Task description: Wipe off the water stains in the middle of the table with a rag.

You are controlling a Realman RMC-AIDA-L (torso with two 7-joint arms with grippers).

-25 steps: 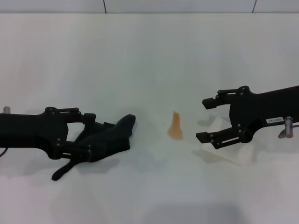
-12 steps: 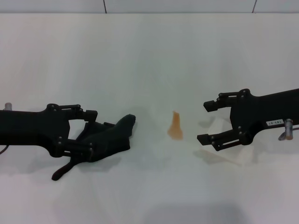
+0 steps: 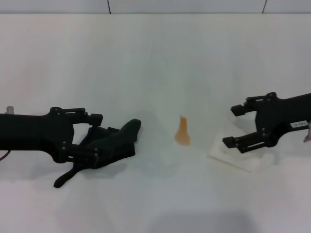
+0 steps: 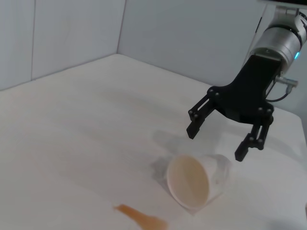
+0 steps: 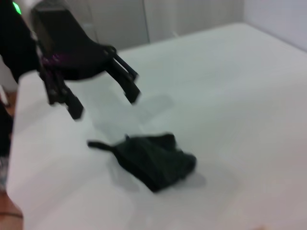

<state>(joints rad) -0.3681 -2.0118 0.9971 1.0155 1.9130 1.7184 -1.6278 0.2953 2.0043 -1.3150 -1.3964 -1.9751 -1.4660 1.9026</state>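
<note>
While unreadable, label on right end effector point(image 3: 234, 126)

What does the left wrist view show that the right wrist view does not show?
Only the left wrist view shows the paper cup lying on its side with its mouth facing the camera, the orange water stains near it, and the right gripper open above the cup. Only the right wrist view shows the dark rag lying crumpled with its thin tail out, and the left gripper open above it, not touching it. Both views share the white table and the pale walls behind it.
</note>
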